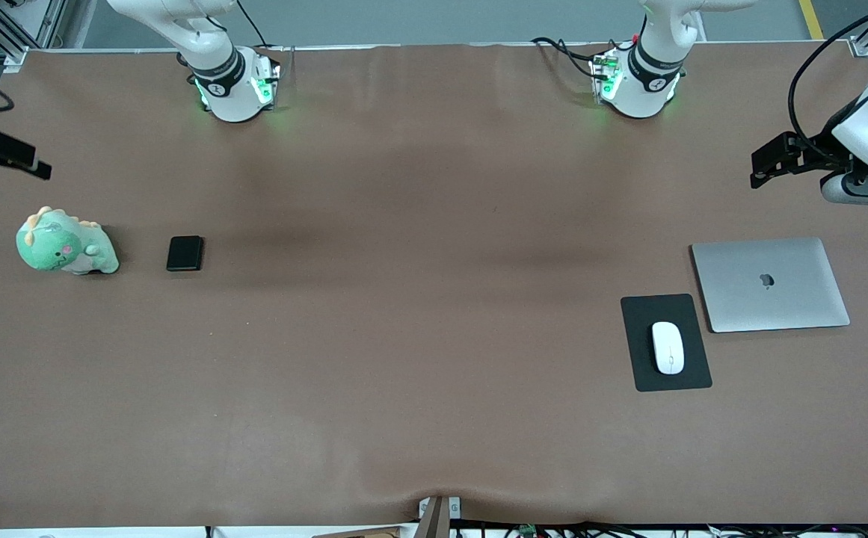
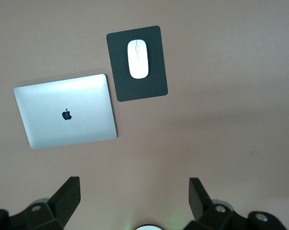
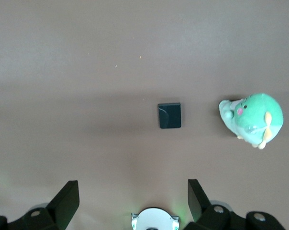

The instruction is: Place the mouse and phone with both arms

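Both arms wait high at the table's ends, jaws spread wide and empty: the left gripper (image 2: 132, 201) above bare table beside the closed laptop (image 1: 770, 283), the right gripper (image 3: 130, 201) near the table's edge. The mouse (image 1: 668, 347) rests on its mouse pad (image 1: 637, 351); the phone (image 1: 185, 253) lies beside a green plush dinosaur (image 1: 65, 244), each apparently within its own arm's reach.

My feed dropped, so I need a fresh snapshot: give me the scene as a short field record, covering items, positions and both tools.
mouse: on mouse pad, untouched
laptop: closed, beside the pad, toward the left arm's end
phone: flat on table, toward the right arm's end
dinosaur plush: beside the phone
left tool: open, raised, holding nothing
right tool: open, raised, holding nothing
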`<move>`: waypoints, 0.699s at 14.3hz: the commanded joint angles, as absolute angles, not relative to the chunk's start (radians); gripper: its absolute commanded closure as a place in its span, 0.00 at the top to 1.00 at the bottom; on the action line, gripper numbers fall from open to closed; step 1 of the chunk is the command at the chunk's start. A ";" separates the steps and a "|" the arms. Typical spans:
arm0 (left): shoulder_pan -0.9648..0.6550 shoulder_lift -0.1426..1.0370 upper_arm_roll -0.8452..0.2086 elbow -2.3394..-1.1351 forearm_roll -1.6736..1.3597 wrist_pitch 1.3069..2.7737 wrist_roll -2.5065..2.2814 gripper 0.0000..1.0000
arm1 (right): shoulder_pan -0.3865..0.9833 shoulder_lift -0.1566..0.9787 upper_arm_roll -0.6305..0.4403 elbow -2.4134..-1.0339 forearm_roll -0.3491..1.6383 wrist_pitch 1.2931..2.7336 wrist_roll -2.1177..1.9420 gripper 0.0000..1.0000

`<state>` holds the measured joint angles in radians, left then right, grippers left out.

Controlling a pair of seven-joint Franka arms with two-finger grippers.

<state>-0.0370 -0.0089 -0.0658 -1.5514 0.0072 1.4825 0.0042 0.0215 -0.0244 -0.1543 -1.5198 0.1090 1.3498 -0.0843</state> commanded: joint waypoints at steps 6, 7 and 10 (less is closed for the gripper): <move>-0.032 -0.011 -0.067 -1.548 0.017 1.489 0.028 1.00 | 0.005 -0.091 -0.106 -1.592 0.081 1.391 0.040 1.00; -0.032 -0.009 -0.067 -1.548 0.015 1.489 0.028 1.00 | 0.006 -0.089 -0.104 -1.591 0.052 1.390 0.040 1.00; -0.034 -0.006 -0.067 -1.543 0.017 1.489 0.028 1.00 | 0.011 -0.089 -0.095 -1.591 0.009 1.388 0.038 1.00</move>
